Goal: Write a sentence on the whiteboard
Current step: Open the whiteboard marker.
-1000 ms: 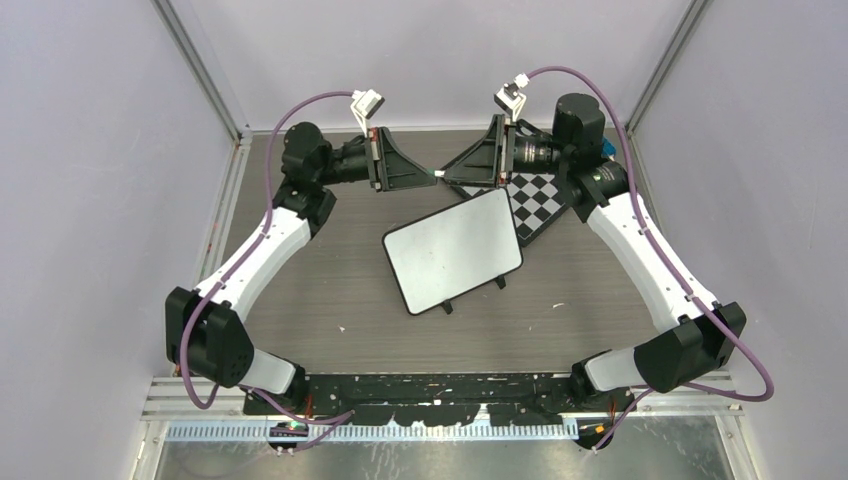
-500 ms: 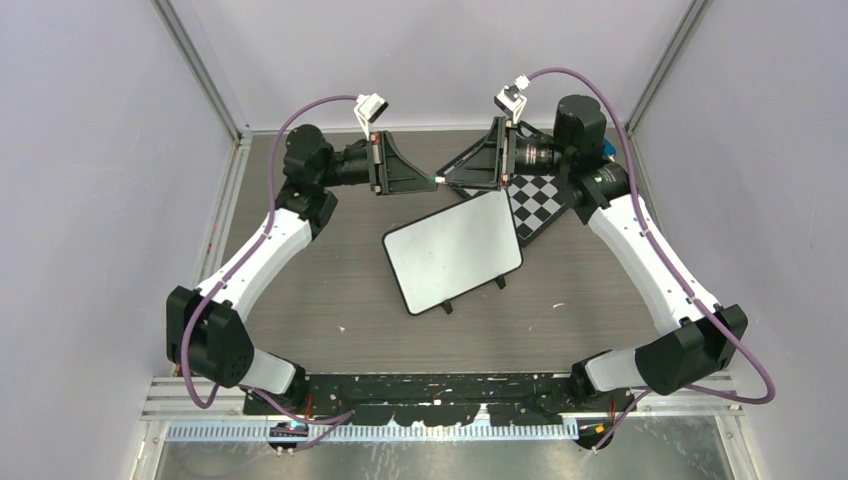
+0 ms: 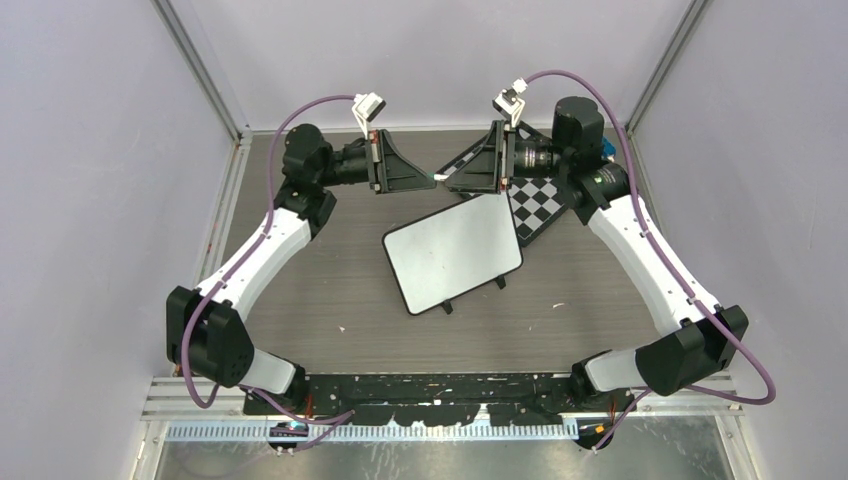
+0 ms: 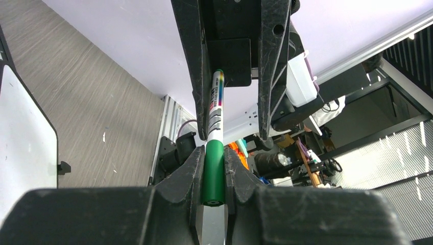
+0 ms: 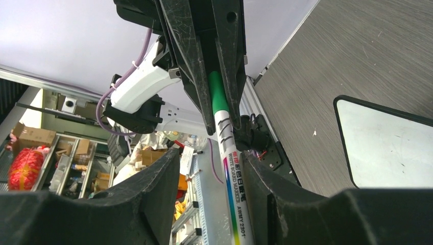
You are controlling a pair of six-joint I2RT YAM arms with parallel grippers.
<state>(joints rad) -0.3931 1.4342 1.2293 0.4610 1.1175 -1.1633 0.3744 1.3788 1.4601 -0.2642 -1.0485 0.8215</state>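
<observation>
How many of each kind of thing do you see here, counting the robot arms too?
robot arms: 2
whiteboard: 1
chessboard: 1
green marker: 1
Total: 5

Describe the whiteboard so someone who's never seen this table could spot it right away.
On the grey wood-grain table, look near the middle. The whiteboard sits there askew: a blank white rectangle with a dark rim, unlike the black-and-white checkered chessboard next to it.
</observation>
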